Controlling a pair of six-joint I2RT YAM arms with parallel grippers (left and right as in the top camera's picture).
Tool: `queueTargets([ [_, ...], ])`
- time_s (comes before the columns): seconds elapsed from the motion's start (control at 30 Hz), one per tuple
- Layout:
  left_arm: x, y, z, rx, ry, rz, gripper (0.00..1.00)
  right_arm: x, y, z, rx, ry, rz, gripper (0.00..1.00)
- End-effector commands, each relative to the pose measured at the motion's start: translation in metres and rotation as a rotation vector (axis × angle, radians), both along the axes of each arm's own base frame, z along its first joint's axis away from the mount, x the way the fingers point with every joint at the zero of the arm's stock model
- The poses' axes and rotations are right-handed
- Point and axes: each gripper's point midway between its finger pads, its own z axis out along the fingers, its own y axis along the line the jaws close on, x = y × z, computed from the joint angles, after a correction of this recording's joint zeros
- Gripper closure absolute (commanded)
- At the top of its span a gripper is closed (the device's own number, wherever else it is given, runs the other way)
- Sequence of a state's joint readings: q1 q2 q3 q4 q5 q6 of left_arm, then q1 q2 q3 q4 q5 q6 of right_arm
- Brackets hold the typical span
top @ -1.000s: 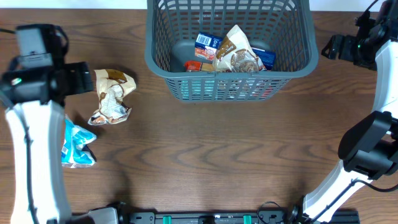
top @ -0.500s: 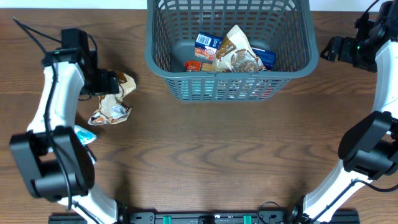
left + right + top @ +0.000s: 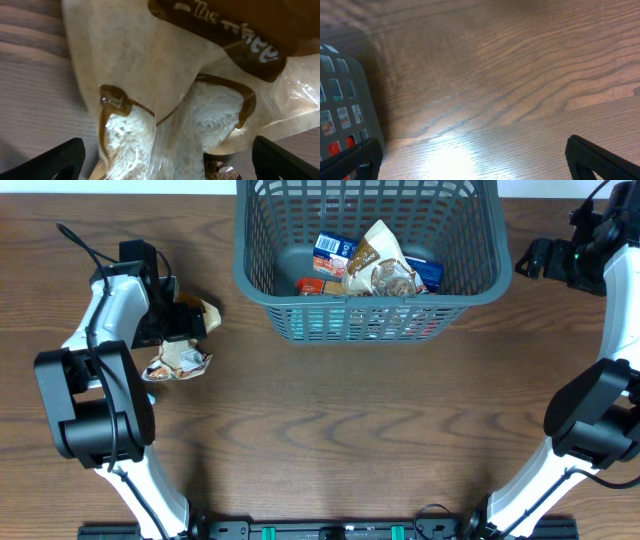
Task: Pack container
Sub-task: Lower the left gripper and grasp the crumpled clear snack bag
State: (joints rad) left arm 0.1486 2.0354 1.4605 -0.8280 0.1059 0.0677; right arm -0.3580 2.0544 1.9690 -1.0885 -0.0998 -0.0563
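Fingertips of the left gripper stand wide apart, straddling a crumpled beige-and-brown rice packet on the wooden table; whether they touch it cannot be told. Further right, at the table's far middle, sits the container, with several snack packets lying on its floor. The right gripper is spread wide and holds nothing, hovering over the table just beside the container's right wall.
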Motion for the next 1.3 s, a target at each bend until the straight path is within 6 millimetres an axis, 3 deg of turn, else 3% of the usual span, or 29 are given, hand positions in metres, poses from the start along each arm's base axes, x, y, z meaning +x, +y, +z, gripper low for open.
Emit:
queueTargets([
  [0.0, -0.001, -0.001, -0.007, -0.011, 0.013, -0.016, 0.01, -0.002, -0.001, 0.003, 0.002, -0.006, 0.008, 0.01],
  [0.5, -0.011, -0.003, -0.035, -0.024, 0.092, -0.027, 0.00, -0.003, -0.003, 0.012, -0.019, -0.021, 0.018, 0.01],
  [0.7, -0.011, -0.003, -0.035, -0.024, 0.094, -0.027, 0.21, -0.004, -0.003, 0.014, -0.020, -0.025, 0.018, 0.01],
  [0.83, -0.014, -0.004, -0.035, -0.026, 0.104, -0.028, 0.50, -0.004, -0.002, 0.014, -0.020, -0.025, 0.018, 0.01],
  [1.0, -0.018, -0.005, -0.033, -0.034, 0.120, -0.026, 0.70, -0.004, -0.002, 0.014, -0.019, -0.025, 0.018, 0.01],
  [1.13, -0.015, -0.008, -0.017, -0.040, 0.083, -0.026, 0.81, -0.004, -0.002, 0.015, -0.020, -0.026, 0.018, 0.01],
  [1.27, 0.000, -0.012, 0.022, -0.034, -0.039, -0.036, 0.94, -0.004, -0.002, 0.015, -0.020, -0.026, 0.018, 0.01],
])
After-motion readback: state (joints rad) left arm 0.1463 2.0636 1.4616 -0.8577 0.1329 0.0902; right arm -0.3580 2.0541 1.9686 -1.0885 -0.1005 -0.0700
